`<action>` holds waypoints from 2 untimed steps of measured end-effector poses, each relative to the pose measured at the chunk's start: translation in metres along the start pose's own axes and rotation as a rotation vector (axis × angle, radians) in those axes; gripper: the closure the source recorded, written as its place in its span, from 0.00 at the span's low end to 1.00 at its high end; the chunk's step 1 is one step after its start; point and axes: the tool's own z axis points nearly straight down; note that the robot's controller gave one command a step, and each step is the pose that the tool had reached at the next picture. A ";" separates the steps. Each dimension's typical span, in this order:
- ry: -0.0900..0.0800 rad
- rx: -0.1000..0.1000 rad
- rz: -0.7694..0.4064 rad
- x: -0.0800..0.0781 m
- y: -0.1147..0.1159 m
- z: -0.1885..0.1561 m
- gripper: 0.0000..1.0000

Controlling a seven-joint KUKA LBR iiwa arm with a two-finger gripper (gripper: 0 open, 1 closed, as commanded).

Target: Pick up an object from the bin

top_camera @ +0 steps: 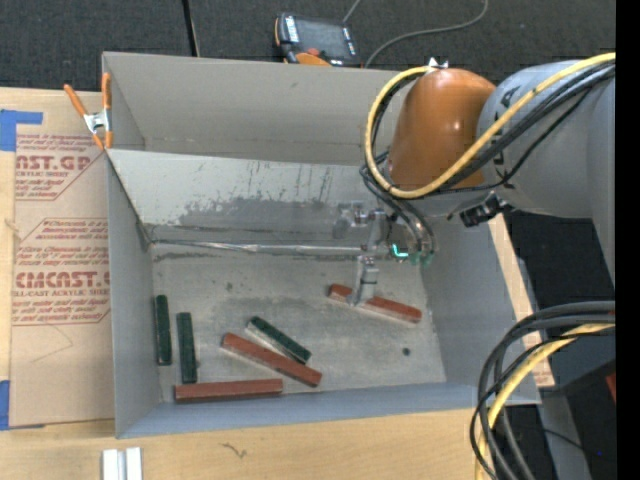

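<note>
We see the gripper (pixel 367 286) low in the right half of the bin (pixel 200 98), its tip on a reddish-brown stick (pixel 392 310) lying flat near the right wall; how far it is open we cannot tell. Nothing crowds that stick. The rest lie well apart to the left (loosely scattered): two more brown sticks (pixel 272 359) and three dark green sticks (pixel 161 330), six sticks altogether.
</note>
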 end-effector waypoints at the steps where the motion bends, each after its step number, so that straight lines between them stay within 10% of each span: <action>1: 0.002 0.002 -0.001 0.036 -0.061 0.089 0.00; 2: -0.007 0.000 -0.005 0.033 -0.057 0.085 1.00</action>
